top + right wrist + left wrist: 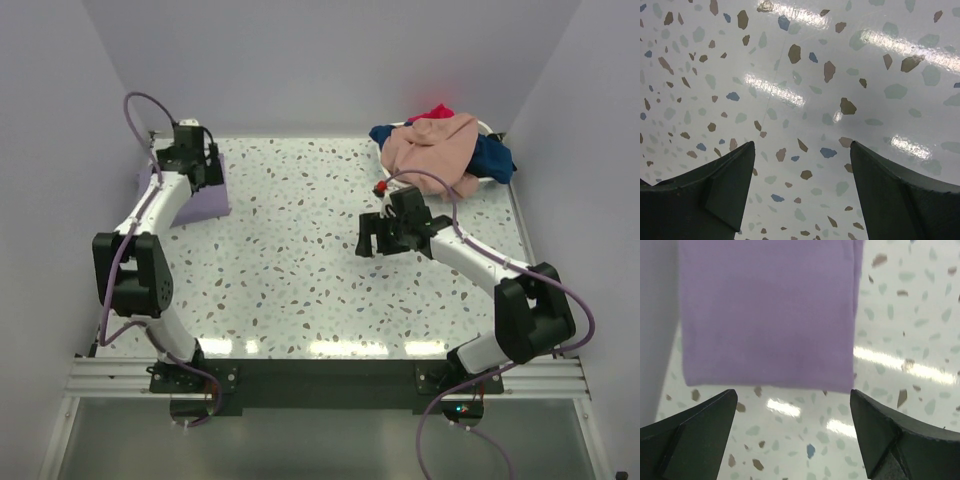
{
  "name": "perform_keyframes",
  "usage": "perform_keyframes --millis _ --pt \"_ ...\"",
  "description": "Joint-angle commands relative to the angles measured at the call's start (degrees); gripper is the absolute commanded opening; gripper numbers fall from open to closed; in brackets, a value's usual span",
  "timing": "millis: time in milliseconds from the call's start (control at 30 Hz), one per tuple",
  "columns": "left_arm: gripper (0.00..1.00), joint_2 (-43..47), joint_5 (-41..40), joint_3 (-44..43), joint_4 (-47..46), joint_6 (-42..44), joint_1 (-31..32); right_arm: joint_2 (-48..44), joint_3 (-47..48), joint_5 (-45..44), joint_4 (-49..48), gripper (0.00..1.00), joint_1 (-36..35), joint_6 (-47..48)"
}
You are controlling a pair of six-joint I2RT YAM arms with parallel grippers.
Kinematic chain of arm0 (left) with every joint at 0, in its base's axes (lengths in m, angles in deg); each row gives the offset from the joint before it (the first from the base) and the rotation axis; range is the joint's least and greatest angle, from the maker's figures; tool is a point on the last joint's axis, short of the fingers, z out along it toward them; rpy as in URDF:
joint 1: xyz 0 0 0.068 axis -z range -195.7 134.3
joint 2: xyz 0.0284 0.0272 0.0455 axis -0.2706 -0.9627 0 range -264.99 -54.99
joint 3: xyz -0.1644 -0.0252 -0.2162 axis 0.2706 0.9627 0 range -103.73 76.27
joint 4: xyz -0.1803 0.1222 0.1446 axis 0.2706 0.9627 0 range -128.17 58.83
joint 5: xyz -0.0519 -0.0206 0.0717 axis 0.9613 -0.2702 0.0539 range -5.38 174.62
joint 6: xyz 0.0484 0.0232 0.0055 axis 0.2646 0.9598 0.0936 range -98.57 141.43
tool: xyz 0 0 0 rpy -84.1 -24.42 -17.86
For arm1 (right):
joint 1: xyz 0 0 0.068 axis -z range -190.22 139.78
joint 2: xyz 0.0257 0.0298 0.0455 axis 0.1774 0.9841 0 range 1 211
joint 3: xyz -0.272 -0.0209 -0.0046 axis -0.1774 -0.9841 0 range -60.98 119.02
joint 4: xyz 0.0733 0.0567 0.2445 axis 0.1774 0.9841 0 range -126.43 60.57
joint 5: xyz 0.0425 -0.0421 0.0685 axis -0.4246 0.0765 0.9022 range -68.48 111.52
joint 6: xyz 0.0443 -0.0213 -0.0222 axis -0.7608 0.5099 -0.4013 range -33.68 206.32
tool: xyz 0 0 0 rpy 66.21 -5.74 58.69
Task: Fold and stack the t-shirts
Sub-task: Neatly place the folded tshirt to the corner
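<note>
Hovering over the lavender shirt (770, 315): left end effector (792, 402), fingers spread wide, nothing between them. Shirt is folded into a flat rectangle and lies on the bench (300, 280) at the far left edge, by the wall. In the left wrist view its near edge sits just ahead of the fingertips; the tips don't touch the bench. Right end effector (801, 147) also has its fingers apart and holds nothing. It's over bare speckled bench right of centre, well apart from any fabric. Other shirts are unfolded in a heap at the far right corner: peach shirt (435, 145) on top, navy shirt (495, 158) sticking out on the right under it, red shirt (437, 111) showing at the back. Heap sits in a white basket (488, 127), only a bit of rim visible.
</note>
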Motion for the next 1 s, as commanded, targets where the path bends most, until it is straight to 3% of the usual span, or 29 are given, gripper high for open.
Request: perform_keyframes --millis 0,167,500,967 --pt "1.0 1.6 0.3 4.2 -4.8 -4.2 4.8 -3.4 -0.3 -1.0 0.5 0.8 -0.1 -1.0" --pt "1.0 10.8 -3.6 15.0 -10.5 -7.0 14.2 -6.8 -0.9 -5.0 0.2 0.81 -0.1 -1.5" --pt "1.0 25.4 -6.7 27.9 -10.2 -13.2 30.7 -10.6 -3.0 -7.6 -0.8 0.84 -0.1 -0.3" --pt "1.0 31.1 -7.4 32.7 -9.3 -12.3 32.5 -13.0 -4.1 -10.0 0.7 0.86 -0.1 0.1"
